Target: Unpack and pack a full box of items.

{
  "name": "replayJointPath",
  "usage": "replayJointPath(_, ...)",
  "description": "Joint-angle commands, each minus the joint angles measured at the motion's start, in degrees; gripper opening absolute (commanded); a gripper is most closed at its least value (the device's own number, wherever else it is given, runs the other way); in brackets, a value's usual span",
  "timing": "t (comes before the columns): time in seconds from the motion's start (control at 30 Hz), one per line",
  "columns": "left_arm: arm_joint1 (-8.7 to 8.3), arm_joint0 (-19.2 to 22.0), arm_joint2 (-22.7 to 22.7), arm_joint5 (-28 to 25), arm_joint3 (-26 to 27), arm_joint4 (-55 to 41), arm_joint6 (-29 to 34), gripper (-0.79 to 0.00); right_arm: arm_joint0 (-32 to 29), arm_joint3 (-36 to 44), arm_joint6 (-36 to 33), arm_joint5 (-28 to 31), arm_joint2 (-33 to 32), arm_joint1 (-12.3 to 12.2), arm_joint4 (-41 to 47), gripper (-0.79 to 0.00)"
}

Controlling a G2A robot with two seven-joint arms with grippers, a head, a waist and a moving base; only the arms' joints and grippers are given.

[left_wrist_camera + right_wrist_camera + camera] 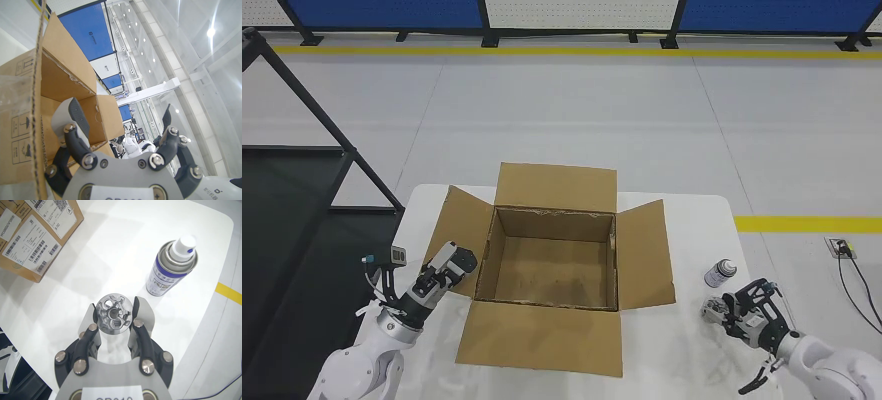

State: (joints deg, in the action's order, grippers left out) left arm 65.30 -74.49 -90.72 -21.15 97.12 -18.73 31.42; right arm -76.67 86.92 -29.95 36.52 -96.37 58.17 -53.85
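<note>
- Right fingers clench a round metal part over the tabletop, near the upright spray can; both are probably unpacked goods gathered beside the box.
- Left fingers are spread, holding nothing, by the open box's side flap, seemingly ready to steady it.

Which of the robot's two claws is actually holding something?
The right gripper: it is shut on a round metal part near the spray can. The left gripper, beside the cardboard box, is open and empty.
</note>
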Motion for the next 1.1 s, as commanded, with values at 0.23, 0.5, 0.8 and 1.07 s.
replayJointPath(0.23, 0.00, 0.0, 0.0, 0.0, 0.0, 0.0, 0.0, 0.000, 1.3, -1.8, -0.2, -0.1, 1.2, -0.3, -0.2, -0.394)
replayJointPath(0.5, 0.00, 0.0, 0.0, 0.0, 0.0, 0.0, 0.0, 0.000, 1.3, -2.5, -0.4, -0.1, 1.5, -0.6, -0.5, 0.000)
replayJointPath(0.8, 0.00, 0.0, 0.0, 0.0, 0.0, 0.0, 0.0, 0.000, 0.6, -1.9, -0.4, -0.1, 1.6, -1.0, -1.8, -0.040)
replayJointPath(1.07, 0.00, 0.0, 0.0, 0.0, 0.0, 0.0, 0.0, 0.000, 1.2, -2.5, -0.7, -0.3, 2.8, -1.3, -2.6, -0.502)
